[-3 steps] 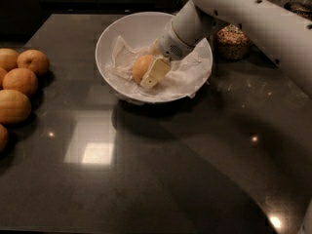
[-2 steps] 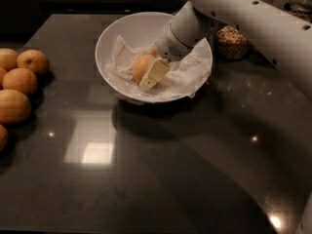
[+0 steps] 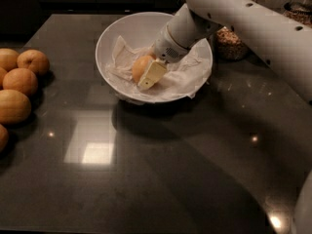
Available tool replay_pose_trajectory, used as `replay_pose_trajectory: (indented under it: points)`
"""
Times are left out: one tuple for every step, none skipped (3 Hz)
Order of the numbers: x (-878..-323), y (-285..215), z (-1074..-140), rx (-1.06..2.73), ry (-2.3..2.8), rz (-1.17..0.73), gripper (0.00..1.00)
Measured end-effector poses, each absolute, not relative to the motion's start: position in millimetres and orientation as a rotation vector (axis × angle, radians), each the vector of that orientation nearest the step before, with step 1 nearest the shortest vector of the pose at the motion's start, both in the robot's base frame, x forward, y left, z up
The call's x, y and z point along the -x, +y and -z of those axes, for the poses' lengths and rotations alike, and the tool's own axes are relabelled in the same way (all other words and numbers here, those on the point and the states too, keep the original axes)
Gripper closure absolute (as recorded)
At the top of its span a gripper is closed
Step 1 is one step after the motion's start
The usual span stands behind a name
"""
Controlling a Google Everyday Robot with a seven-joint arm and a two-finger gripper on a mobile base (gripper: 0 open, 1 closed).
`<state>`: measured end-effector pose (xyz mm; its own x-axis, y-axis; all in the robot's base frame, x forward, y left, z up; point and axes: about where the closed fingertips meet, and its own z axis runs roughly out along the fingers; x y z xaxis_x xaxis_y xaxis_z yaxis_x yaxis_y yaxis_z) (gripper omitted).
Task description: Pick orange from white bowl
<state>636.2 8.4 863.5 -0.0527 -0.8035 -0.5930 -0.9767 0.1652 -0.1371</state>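
Single camera view. We saw the bowl [image 3: 130, 27], white and deep, standing on a dark, glossy table [image 3: 195, 169] towards its far side, lined with crumpled white paper [image 3: 191, 75] that lapped over the near rim. The orange [image 3: 140, 65] lay inside the bowl, left of its centre, resting on the paper. The gripper [image 3: 152, 75] was down inside the bowl, at the orange's right and near side; a pale flat part of it lay against the fruit and covered part of the skin. The far side of the orange was hidden behind it, so we could not tell whether the gripper had hold of the orange or only rested against it. The white arm [image 3: 253, 23] entered from the right of the bowl and sloped down over the bowl's far right rim. Several loose oranges [image 3: 19, 82] lay grouped on the table well to the left of the bowl, apart from it. A jar [image 3: 229, 43] of grains stood just behind the bowl on its right, partly hidden by the arm. A patch of reflected light [image 3: 92, 152] showed on the table in front of the bowl.
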Motion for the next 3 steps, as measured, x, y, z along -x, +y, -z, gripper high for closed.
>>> replay_pose_trajectory:
  points:
    - [-636.6,9.5,-862.5,1.682,1.900,-0.413,0.51]
    - [-636.5,9.5,-862.4,1.682,1.900,-0.413,0.74]
    - [-636.5,9.5,-862.5,1.682,1.900,-0.413,0.97]
